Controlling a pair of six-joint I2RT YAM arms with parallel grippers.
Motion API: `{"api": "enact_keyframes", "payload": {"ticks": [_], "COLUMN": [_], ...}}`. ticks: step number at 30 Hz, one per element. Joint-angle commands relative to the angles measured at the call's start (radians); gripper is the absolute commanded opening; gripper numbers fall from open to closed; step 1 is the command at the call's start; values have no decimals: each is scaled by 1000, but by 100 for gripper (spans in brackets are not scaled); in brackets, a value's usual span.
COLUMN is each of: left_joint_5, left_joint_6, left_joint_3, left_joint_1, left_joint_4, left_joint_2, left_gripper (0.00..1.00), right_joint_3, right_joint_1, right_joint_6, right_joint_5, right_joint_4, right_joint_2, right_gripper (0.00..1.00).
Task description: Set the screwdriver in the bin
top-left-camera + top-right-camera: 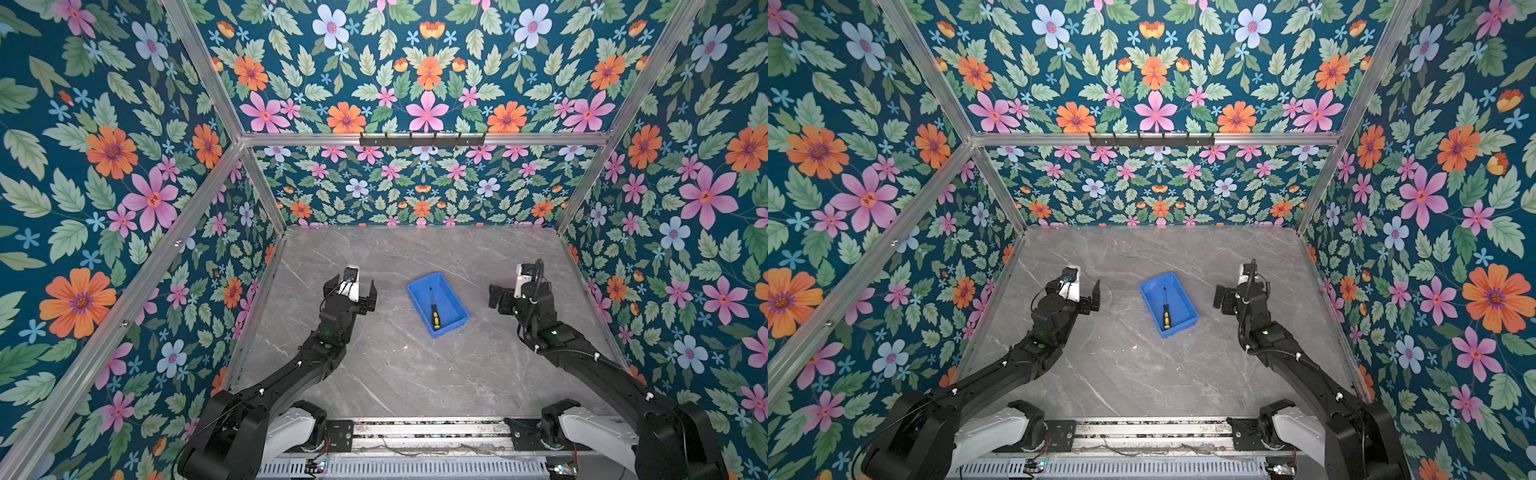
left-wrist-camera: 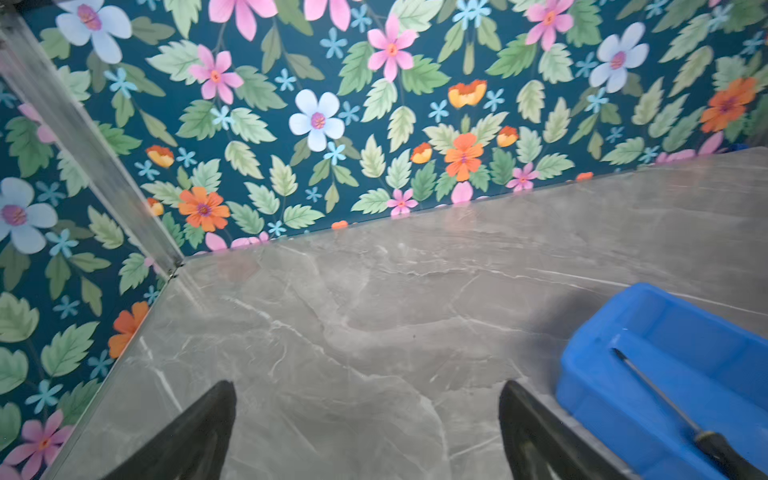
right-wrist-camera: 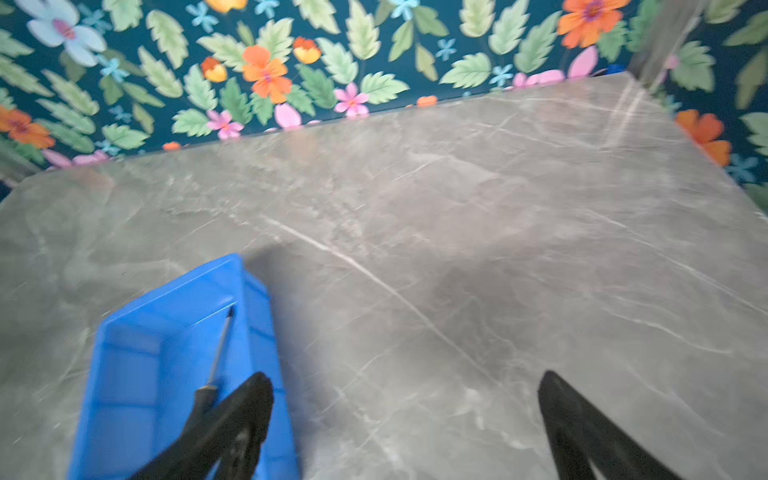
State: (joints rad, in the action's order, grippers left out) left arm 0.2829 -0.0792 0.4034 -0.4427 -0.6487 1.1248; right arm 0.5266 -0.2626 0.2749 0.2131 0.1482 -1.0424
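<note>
Left jaws: spread wide, empty. Right jaws: likewise (nothing held, as I read it). Screwdriver point(image 1: 433, 307): flat inside bin point(image 1: 448, 301), between both jaws.

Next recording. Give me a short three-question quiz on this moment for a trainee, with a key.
1. True or false: the screwdriver lies inside the bin.
2. The left claw and the right claw are: A) both open and holding nothing; B) both shut; C) one shut on the screwdriver.
3. What else lies in the bin besides the screwdriver?

Key
1. True: it lies flat on the bin's floor.
2. A.
3. Nothing.
</note>
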Motion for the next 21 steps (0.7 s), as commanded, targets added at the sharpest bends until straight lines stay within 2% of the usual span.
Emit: {"api": "enact_keyframes", "payload": {"ticks": [1,7,13,17,19,21], "left_joint_5": [49,57,59,9,-19,-17], "left_joint_6": [-18,-35,-59,-10,-3,10], "left_joint_3": [-40,-149,-193,-197,-204,-189], "left_joint_1": [63,195,264,296,308,318], "left_joint_4": [-128,-276,-483,-589,-674,-674], "left_joint_2": [9,53,207,305,362,400], "left_gripper": [100,100,100,100,100,100], "right_joint_3": [-65,-161,-212,-240,-242,-248], "right_joint_1": [65,129,216,234,241,240], "right_joint_6": [-63,-153,-166,-194,-207,-240], "right_joint_5": [47,120,40,26,-26,-90], "right_joint_4": [152,311,461,622,665,724], "right_joint_2": [34,-1,-107,-208,-258,-309], "right_gripper": [99,99,99,99,99,99]}}
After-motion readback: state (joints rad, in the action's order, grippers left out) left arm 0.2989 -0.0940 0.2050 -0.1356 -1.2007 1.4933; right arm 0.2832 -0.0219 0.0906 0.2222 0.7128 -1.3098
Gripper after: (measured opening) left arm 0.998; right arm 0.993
